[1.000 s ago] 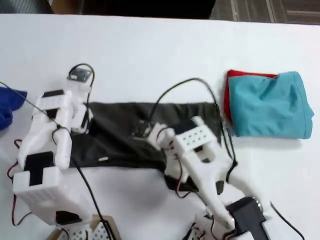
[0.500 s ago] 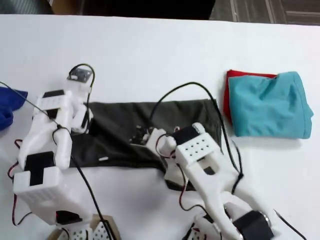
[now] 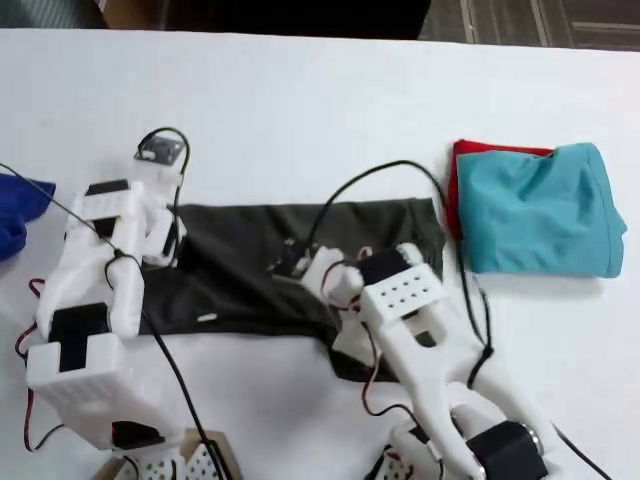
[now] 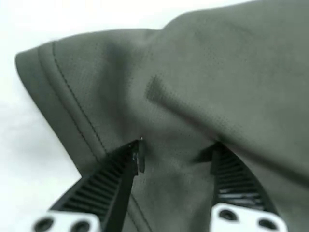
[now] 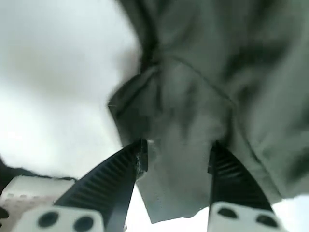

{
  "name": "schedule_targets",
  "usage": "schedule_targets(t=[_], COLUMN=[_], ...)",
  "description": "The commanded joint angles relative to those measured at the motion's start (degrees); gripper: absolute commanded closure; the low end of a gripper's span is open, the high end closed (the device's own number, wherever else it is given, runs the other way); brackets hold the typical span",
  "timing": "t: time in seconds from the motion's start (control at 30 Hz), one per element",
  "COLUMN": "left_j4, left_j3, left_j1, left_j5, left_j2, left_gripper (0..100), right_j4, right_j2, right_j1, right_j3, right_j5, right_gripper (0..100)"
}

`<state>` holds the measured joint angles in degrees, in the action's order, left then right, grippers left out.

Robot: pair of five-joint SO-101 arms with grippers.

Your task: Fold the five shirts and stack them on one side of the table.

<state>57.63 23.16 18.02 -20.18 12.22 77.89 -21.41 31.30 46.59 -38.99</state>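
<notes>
A dark olive shirt (image 3: 250,262) lies spread across the middle of the table. My left gripper (image 3: 172,243) stands at its left edge. In the left wrist view the left gripper (image 4: 176,152) is open, both fingertips (image 4: 136,151) resting on the olive fabric (image 4: 203,87) near a stitched hem. My right gripper (image 3: 340,335) is over the shirt's front right part. The right wrist view shows the right gripper (image 5: 176,154) open above a crumpled flap of the shirt (image 5: 193,106) at its edge, with white table beside it.
A folded teal shirt (image 3: 540,210) lies on a folded red shirt (image 3: 460,160) at the right side. A blue shirt (image 3: 15,212) is bunched at the left edge. The white table (image 3: 320,110) is bare behind the olive shirt. Cables loop over both arms.
My right arm has swung a little to the right and toward the front over the shirt. The shirt's far right corner now lies slightly farther right. The left arm has kept still.
</notes>
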Motion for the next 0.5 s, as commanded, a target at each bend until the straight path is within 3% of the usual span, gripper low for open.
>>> schedule_targets(t=[0.0,0.23,0.47], left_j4=[-1.67,-1.67,-1.67], left_j3=[-0.31,-0.22,-0.31], left_j1=[-0.88,-0.88,-0.88], left_j5=[0.18,0.18,0.18], left_j2=[0.00,0.00,0.00], left_gripper=[76,76,76], right_j4=[1.45,1.98,9.10], right_j2=[0.66,1.71,-0.13], right_j1=[3.47,4.97,8.84], right_j3=[-0.18,-0.26,-0.26], right_j5=[-0.35,-0.35,-0.44], right_gripper=[78.3,78.3,78.3])
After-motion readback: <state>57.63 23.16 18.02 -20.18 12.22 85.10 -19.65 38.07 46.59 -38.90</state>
